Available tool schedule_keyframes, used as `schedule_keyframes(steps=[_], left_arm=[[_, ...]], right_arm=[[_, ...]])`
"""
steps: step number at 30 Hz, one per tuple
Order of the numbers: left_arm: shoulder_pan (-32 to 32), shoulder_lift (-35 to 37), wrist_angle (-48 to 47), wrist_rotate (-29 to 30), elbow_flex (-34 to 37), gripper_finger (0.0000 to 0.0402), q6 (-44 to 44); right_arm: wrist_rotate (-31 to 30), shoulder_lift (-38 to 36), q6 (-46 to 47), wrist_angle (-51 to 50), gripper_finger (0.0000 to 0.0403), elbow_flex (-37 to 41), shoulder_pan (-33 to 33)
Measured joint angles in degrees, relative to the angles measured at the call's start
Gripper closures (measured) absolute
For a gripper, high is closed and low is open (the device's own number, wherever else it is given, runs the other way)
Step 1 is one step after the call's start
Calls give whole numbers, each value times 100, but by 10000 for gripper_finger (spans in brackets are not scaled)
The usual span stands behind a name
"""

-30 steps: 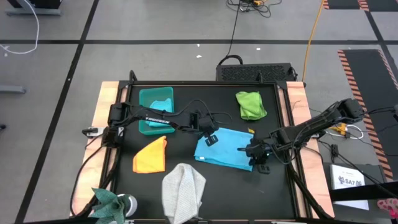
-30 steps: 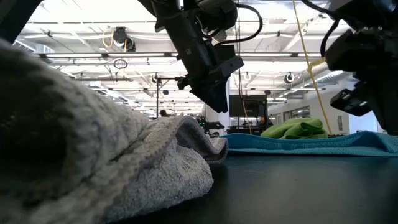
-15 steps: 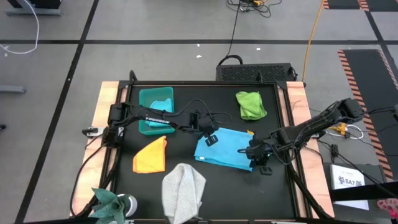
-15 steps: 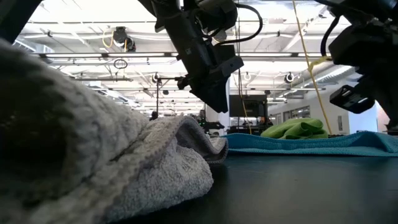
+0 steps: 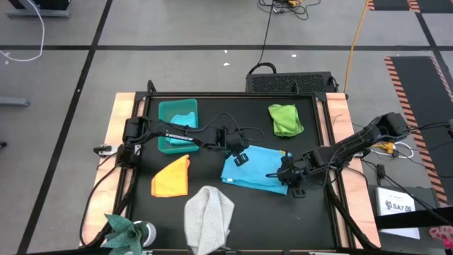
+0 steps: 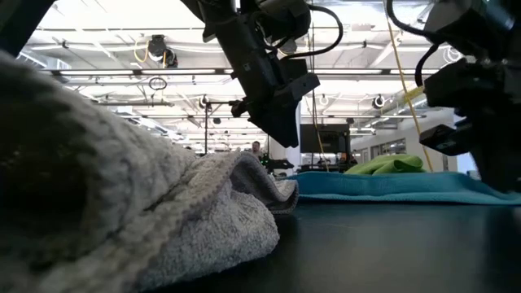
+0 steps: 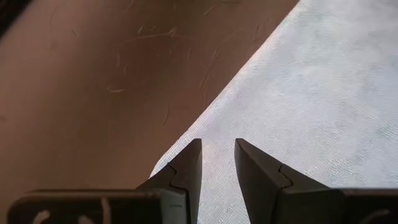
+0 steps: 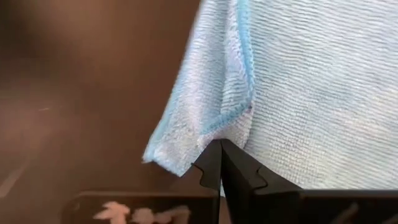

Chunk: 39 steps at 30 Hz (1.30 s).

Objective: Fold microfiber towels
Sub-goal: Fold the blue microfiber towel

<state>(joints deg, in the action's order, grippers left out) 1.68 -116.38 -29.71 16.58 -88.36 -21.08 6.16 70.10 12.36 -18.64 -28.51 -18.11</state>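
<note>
Right gripper (image 8: 221, 163) has just clamped the light blue towel's (image 5: 256, 168) right corner, fold ready; left gripper (image 7: 217, 163) fingers slightly apart.

Your left arm reaches from the table's (image 5: 311, 106) left edge toward its middle, wrist bent down, and your left gripper (image 5: 238, 157) hangs with its fingers (image 7: 255, 168) a small gap apart, tips pointed down. Your right arm stretches low from the table's right edge, and your right gripper (image 5: 278, 173) has its two fingers pressed together, tips meeting, aimed toward the table's middle.
</note>
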Motion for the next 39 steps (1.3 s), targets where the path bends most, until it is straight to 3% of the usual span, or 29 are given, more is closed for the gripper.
schedule_keyframes(steps=[7,12,20,27,34,39], left_arm=[[-1,0,-2,0,0,303,0],[1,0,-2,0,0,303,2],[-1,0,0,2,0,303,2],[-1,0,-1,2,0,303,-26],[-1,0,0,2,0,303,-22],[0,0,-1,2,0,303,-22]], right_arm=[[-444,35,-43,9,403,0,26],[-656,30,-769,-363,403,-11,145],[-937,29,-1606,-500,403,-13,993],[-964,-22,-1589,-488,402,-92,1399],[-951,-159,-1621,-1262,376,-937,1392],[-898,-146,-1448,-1351,348,-927,1390]])
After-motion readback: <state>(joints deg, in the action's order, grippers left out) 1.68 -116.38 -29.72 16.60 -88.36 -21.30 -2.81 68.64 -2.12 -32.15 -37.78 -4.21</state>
